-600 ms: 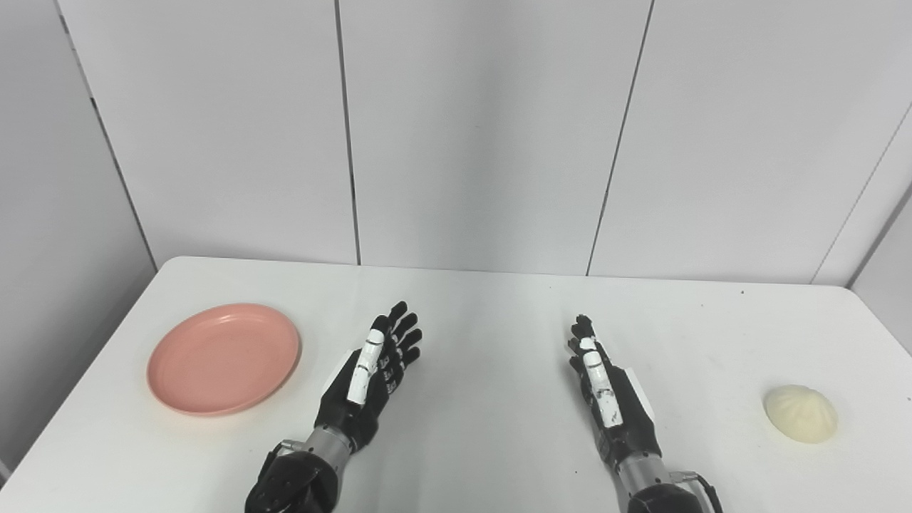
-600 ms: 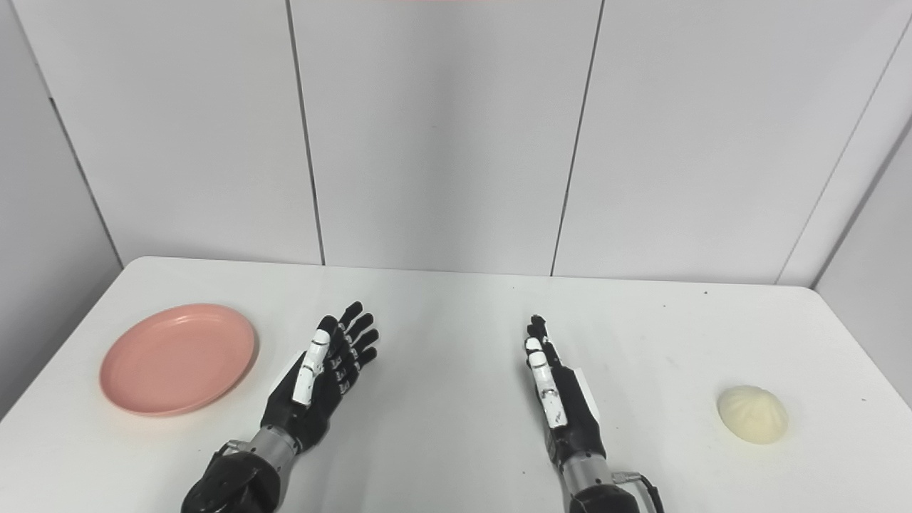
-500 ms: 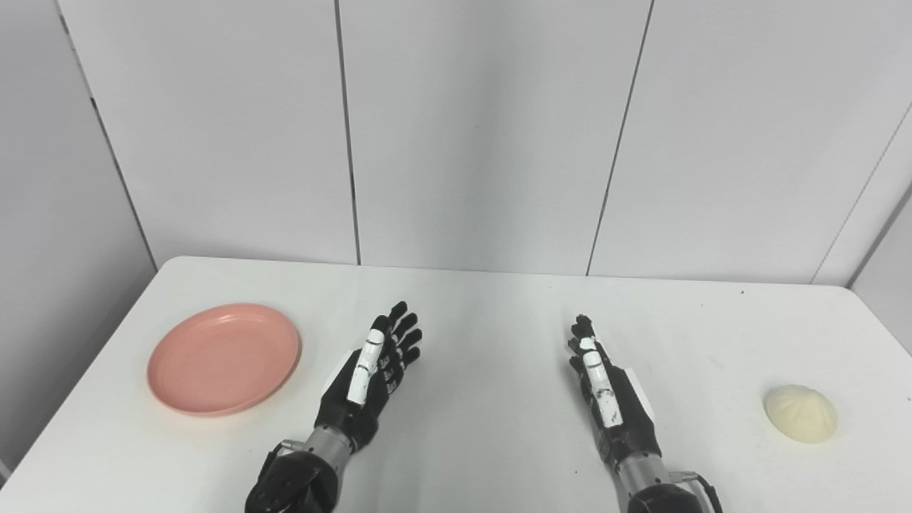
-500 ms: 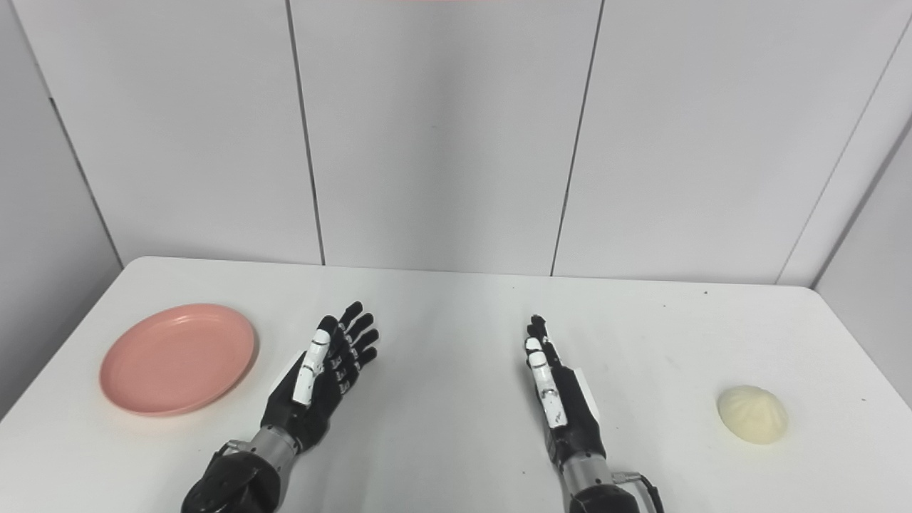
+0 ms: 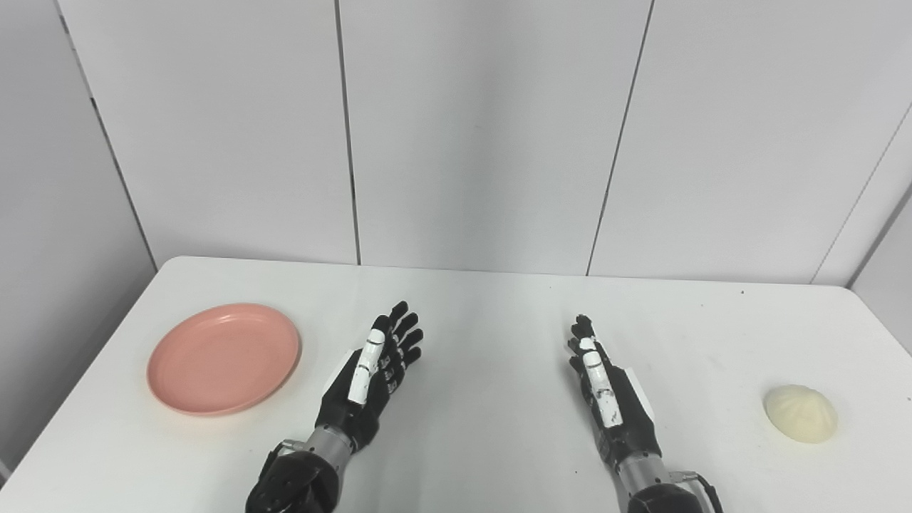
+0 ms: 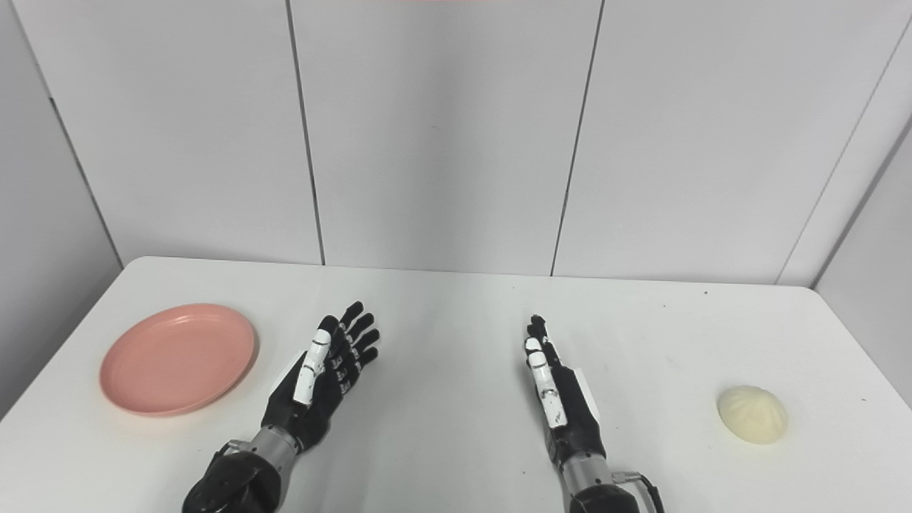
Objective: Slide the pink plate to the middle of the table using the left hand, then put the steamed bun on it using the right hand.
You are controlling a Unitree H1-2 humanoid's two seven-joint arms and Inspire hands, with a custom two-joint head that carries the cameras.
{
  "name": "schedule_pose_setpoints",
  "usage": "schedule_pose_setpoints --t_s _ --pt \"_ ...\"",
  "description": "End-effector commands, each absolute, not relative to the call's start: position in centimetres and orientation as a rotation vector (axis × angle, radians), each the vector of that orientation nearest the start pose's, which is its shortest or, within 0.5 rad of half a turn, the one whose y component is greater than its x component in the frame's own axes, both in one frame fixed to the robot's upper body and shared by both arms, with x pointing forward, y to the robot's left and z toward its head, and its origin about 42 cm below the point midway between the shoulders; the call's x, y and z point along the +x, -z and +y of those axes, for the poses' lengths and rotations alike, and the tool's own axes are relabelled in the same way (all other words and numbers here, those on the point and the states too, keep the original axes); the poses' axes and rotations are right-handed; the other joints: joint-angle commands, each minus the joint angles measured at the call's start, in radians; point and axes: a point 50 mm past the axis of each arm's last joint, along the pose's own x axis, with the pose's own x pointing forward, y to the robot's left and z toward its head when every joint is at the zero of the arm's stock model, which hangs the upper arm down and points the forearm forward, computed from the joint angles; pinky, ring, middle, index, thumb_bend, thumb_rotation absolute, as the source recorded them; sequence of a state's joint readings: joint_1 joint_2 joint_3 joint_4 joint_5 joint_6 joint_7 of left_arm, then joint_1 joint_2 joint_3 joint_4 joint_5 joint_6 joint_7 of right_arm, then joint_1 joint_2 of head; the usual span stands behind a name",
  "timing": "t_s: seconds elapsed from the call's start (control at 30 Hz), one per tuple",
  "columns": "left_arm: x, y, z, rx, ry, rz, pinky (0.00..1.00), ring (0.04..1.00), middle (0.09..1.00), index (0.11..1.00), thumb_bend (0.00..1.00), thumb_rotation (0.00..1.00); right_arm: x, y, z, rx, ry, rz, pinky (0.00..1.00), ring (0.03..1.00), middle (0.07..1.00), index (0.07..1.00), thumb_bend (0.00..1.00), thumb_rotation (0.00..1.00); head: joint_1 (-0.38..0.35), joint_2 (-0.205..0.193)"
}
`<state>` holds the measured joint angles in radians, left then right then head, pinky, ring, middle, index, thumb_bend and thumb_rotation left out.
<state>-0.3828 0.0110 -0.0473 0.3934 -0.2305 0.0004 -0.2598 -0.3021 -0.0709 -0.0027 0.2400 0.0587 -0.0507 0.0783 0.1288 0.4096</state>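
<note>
The pink plate [image 5: 223, 358] lies flat and empty at the left side of the white table [image 5: 484, 313]. The cream steamed bun [image 5: 800, 413] sits at the far right, near the table's right edge. My left hand [image 5: 370, 377] is open, fingers stretched forward, just right of the plate and not touching it. My right hand [image 5: 605, 388] is open and empty, right of the table's middle, well left of the bun. The plate [image 6: 178, 358], the bun [image 6: 752, 415] and both hands, left [image 6: 320, 377] and right [image 6: 559, 395], also show in the right eye view.
Grey wall panels [image 5: 484, 135] stand right behind the table's far edge. The table's left edge runs close to the plate, and its right edge close to the bun.
</note>
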Motion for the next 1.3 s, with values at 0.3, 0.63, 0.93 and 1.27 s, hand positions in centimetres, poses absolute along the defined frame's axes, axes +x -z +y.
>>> schedule_pose_setpoints --t_s 0.3,0.63,0.93,1.27 --pt "37.3 -6.3 15.9 -0.183 0.373 0.247 0.99 0.984 1.0 1.0 0.65 1.0 37.0 -11.3 -21.6 -0.02 -0.137 -0.05 1.0 0.991 1.0 1.0 0.19 1.0 0.003 0.002" --pt "37.6 -6.3 14.9 -0.185 0.371 0.254 0.97 0.978 0.998 1.0 0.66 1.0 37.2 -11.2 -22.7 -0.027 -0.137 -0.056 1.0 0.996 1.0 1.0 0.2 1.0 0.124 -0.013" --pt "38.2 -6.1 12.6 -0.177 0.384 0.251 0.98 0.982 1.0 1.0 0.65 1.0 37.4 -11.5 -24.4 -0.013 -0.143 -0.063 1.0 1.0 1.0 1.0 0.18 1.0 0.223 -0.025" --pt "38.4 -6.2 12.2 -0.172 0.377 0.244 0.96 0.975 0.998 1.0 0.67 1.0 37.5 -11.9 -24.7 -0.009 -0.145 -0.07 1.0 1.0 1.0 1.0 0.15 1.0 0.227 -0.024"
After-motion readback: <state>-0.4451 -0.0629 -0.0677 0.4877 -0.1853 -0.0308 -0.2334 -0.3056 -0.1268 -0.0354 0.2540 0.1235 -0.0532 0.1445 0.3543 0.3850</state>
